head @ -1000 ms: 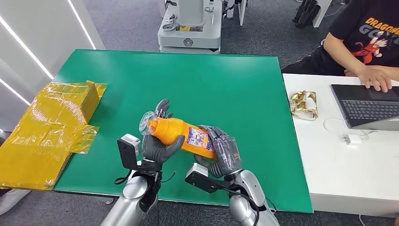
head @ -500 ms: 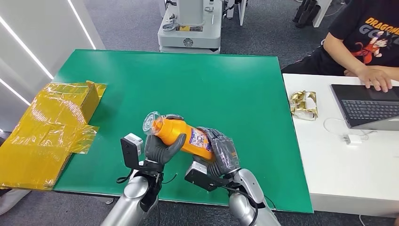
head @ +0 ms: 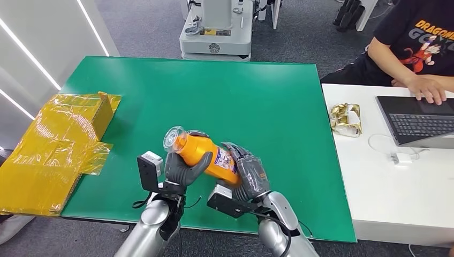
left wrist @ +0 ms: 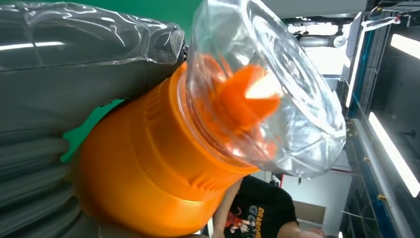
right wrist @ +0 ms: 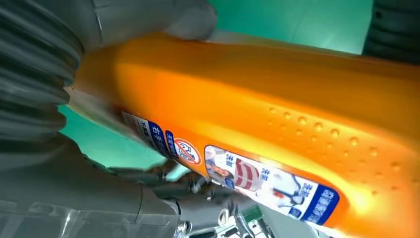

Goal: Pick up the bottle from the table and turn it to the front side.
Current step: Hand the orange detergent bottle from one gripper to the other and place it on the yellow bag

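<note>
An orange bottle with a clear cap and a printed label hangs tilted above the near edge of the green table, cap end up and to the left. My left hand grips its shoulder just below the cap. My right hand wraps the lower body by the label. Close up, the bottle's orange shoulder and clear cap show in the left wrist view. In the right wrist view, the bottle's labelled side lies against my right hand.
A yellow wrapped box lies at the table's left edge. To the right, a white desk carries a gold wrapper and a laptop, where a seated person types. A grey machine base stands behind the table.
Both hands have kept the bottle in nearly the same place. My left hand's fingers, spread behind the cap before, have closed round the shoulder.
</note>
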Robot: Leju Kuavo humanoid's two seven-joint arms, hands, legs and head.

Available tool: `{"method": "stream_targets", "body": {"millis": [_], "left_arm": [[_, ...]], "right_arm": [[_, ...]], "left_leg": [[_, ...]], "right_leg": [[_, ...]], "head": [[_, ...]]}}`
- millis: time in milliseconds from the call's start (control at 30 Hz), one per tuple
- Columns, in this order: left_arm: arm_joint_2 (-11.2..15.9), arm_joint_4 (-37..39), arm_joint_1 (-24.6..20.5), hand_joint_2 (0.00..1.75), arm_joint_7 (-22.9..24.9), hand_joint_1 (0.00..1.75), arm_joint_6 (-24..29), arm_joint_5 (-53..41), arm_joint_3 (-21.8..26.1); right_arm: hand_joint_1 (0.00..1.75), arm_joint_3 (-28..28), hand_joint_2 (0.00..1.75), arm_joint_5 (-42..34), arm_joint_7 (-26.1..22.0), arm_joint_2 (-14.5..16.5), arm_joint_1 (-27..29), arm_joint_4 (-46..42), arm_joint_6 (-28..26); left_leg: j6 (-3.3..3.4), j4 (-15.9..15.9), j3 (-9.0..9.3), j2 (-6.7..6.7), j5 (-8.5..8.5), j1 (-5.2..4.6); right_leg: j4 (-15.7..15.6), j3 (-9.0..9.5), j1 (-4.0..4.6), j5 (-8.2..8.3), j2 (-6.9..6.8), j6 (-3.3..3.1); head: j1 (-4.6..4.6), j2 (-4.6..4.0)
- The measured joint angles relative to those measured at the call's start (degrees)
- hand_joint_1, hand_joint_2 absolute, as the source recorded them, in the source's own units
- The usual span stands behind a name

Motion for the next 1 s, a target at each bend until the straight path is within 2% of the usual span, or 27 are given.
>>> {"method": "stream_targets", "body": {"millis": [267,600,733,867,1000], "left_arm": [[0.5,-1.6,0.0,1.75,0.0,1.75,3.7,-0.1,0.1],[1.6,-5.6,0.1,1.75,0.3,1.75,11.6,-0.9,1.7],[2.6,-8.3,0.0,1.75,0.8,1.75,16.6,-5.8,2.5],[4.2,-10.6,0.0,1.75,1.5,1.75,19.4,-10.1,3.6],[7.5,-11.1,-0.4,1.75,1.3,1.75,23.8,-17.7,4.6]], "right_arm": [[0.0,0.0,1.75,-4.8,0.0,0.0,0.3,-2.8,-2.0],[0.0,0.0,1.75,-18.6,-3.0,0.0,4.8,-15.5,-6.8],[0.0,0.0,1.75,-27.4,-6.8,0.2,7.0,-19.9,-10.3],[0.0,0.1,1.75,-32.7,-9.8,0.2,9.1,-23.8,-12.9],[0.0,0.8,1.75,-39.9,-14.9,0.2,12.6,-28.4,-15.8]], "left_leg": [[0.0,0.0,0.0,0.0,0.0,0.0],[0.0,0.0,-0.01,0.0,0.0,0.0],[0.0,0.0,-0.01,0.0,0.0,0.0],[0.0,0.0,0.0,0.01,0.0,0.01],[-0.02,0.0,0.0,0.02,-0.01,0.02]], "right_leg": [[0.0,0.0,0.0,0.0,0.0,0.0],[0.0,-0.01,0.0,-0.01,0.0,0.0],[0.0,-0.01,0.0,-0.01,0.0,0.0],[0.0,-0.01,0.0,-0.01,-0.01,-0.01],[0.0,-0.03,0.01,-0.03,0.01,-0.03]], "head": [[0.0,0.0],[-0.01,0.0],[-0.01,0.0],[0.0,0.0],[-0.01,0.0]]}}
